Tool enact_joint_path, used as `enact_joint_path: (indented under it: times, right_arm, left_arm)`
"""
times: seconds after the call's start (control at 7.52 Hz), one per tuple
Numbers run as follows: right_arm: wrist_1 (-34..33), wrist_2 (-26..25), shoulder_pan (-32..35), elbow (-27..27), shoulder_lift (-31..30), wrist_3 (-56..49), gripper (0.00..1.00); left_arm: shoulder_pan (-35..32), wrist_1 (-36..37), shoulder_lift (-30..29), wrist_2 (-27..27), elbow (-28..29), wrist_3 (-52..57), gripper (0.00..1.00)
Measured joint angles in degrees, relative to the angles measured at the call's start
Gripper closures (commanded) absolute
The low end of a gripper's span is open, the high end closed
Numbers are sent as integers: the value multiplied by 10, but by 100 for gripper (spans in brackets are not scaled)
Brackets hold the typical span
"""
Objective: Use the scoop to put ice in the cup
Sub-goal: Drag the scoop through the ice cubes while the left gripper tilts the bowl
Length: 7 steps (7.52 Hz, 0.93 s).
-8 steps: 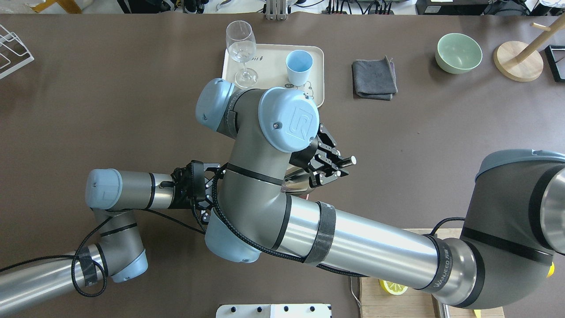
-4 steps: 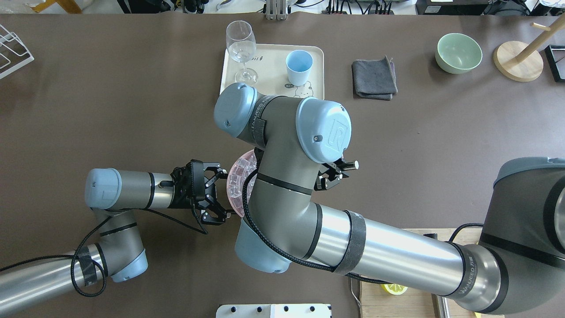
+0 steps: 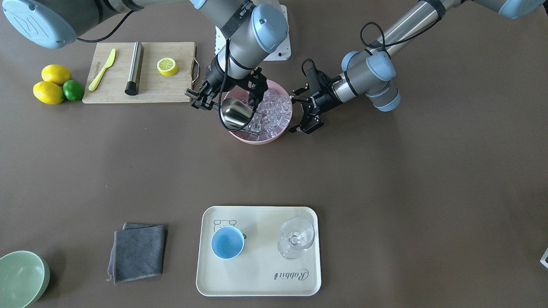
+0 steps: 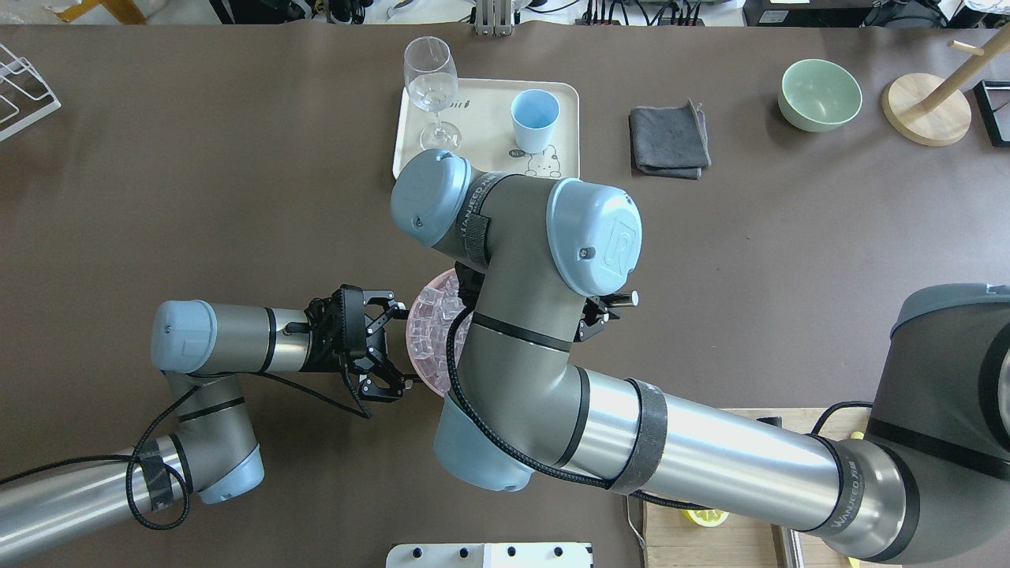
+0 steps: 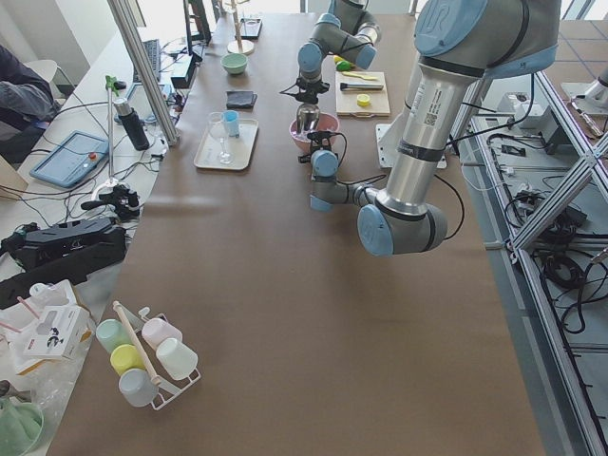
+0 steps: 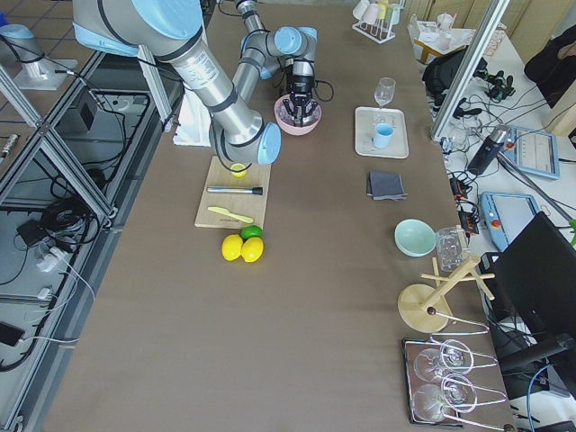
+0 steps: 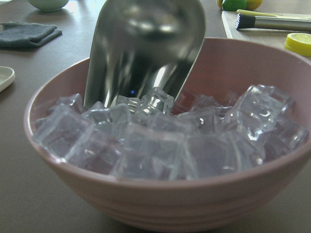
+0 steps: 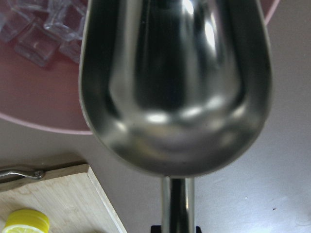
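The right gripper [image 3: 200,100] has its fingers pinching the thin handle of the scoop [image 3: 235,113]; the trough tilts down and its mouth is pushed among the ice [image 7: 160,141] in the pink bowl [image 7: 194,206], at the bowl's 9 o'clock side in the front-facing view; I see no cube lying in the trough. The left gripper [image 3: 296,111] is at the bowl's 3 o'clock with its fingers spread, pinching nothing; whether they touch the rim I cannot tell. The cup [image 3: 227,242] stands on the tray [image 3: 257,284] at about 6 o'clock from the bowl, well apart, with the stemmed glass [image 3: 296,237] near it; it holds no ice.

I judge that the scooping step is in hand; several things can go wrong from here. The bowl is not gripped, so a hard push may slide it on the desk; the cubes are heaped near the rim, so the scoop may throw some over; the handle is round and smooth, so it may turn in the fingers and spill the load on the long way; the cup mouth looks narrower than the trough, so cubes may miss it.
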Motion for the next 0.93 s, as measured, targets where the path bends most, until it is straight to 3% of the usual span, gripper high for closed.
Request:
enact_joint_path:
  times: [0.93]
  right_arm:
    - [47, 20, 1, 74, -58, 56, 100]
  left_arm:
    - [-4, 17, 2, -9, -2, 4, 2]
